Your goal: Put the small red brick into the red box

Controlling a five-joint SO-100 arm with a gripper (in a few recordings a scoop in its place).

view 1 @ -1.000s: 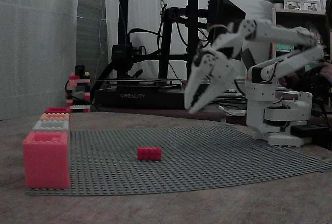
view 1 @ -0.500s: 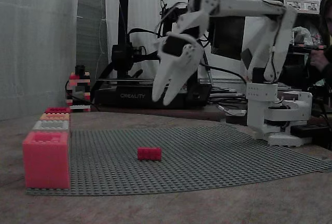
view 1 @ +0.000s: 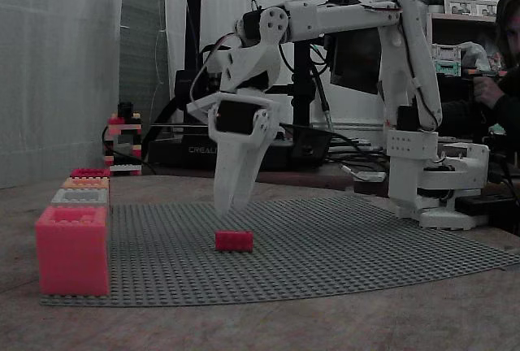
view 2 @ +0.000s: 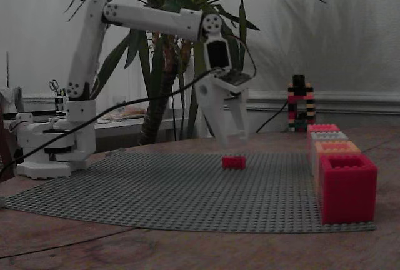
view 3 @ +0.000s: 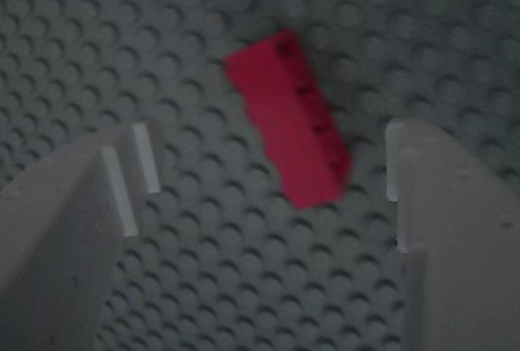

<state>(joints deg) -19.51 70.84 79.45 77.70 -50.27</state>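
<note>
Tabletop (view 1: 244, 327) carries a grey studded baseplate (view 1: 366, 245), covering most of the work area. White arm reaches out from its base at one side, elbow high, wrist bent down.

Row of open-topped boxes along the baseplate's edge. The red box (view 2: 347, 185) sits at the near end of that row in both fixed views, well apart from the arm's tip.

Gripper (view 1: 231, 197) hangs just above the baseplate, pointed down, spread and empty. Wrist view shows its fingers (view 3: 73, 229) wide apart with the red brick partly between.

The small red brick (view 3: 288, 140) lies flat on the baseplate, mid-plate, partly in the finger gap and skewed to it.

Step in hand, as judged: approach for the pick. Next move calls for a short advance and descent, perhaps a wrist turn to square the jaws across the brick's narrow sides, then closing.
</note>
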